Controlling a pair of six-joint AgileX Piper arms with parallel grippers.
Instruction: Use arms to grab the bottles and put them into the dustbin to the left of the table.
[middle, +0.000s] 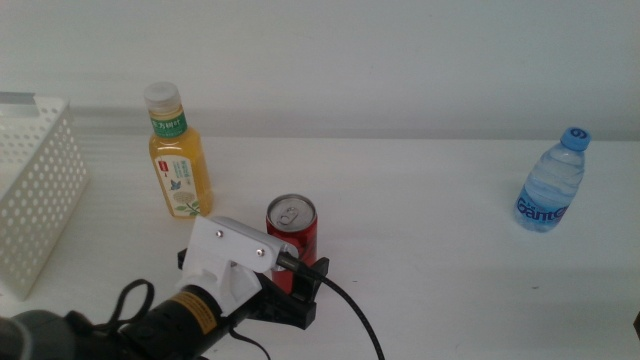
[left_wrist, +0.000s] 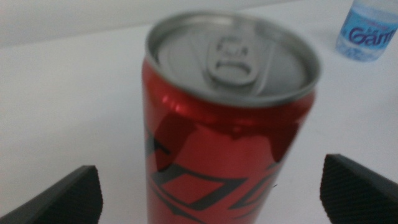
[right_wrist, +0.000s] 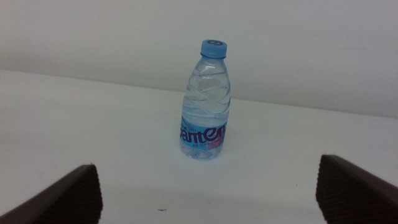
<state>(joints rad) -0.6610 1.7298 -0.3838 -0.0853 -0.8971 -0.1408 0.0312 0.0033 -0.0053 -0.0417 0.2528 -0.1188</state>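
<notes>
Standing upright near the front middle of the table (middle: 430, 200), the red can (middle: 292, 232), with the left gripper (middle: 290, 285) reaching around its lower part. Jaws spreading wide on both sides of the can, not yet pressing on it as far as the left wrist view is showing, so holding nothing at this moment. Judging the first grab as only beginning: nothing lifted, nothing seen inside the part of the dustbin (middle: 35, 200) that is showing at the left edge. Waiting further back and to the left of the can, the tea bottle (middle: 178, 155), upright, near the dustbin but apart from it. Standing alone far on the right side, the water bottle (middle: 552, 182), also upright, with the right gripper (right_wrist: 205, 199) facing it from some way off, jaws wide open and empty, hardly showing in the middle view. Counting now: one can, one tea bottle, one water bottle, so three containers remaining on the table; one dustbin; two grippers
</notes>
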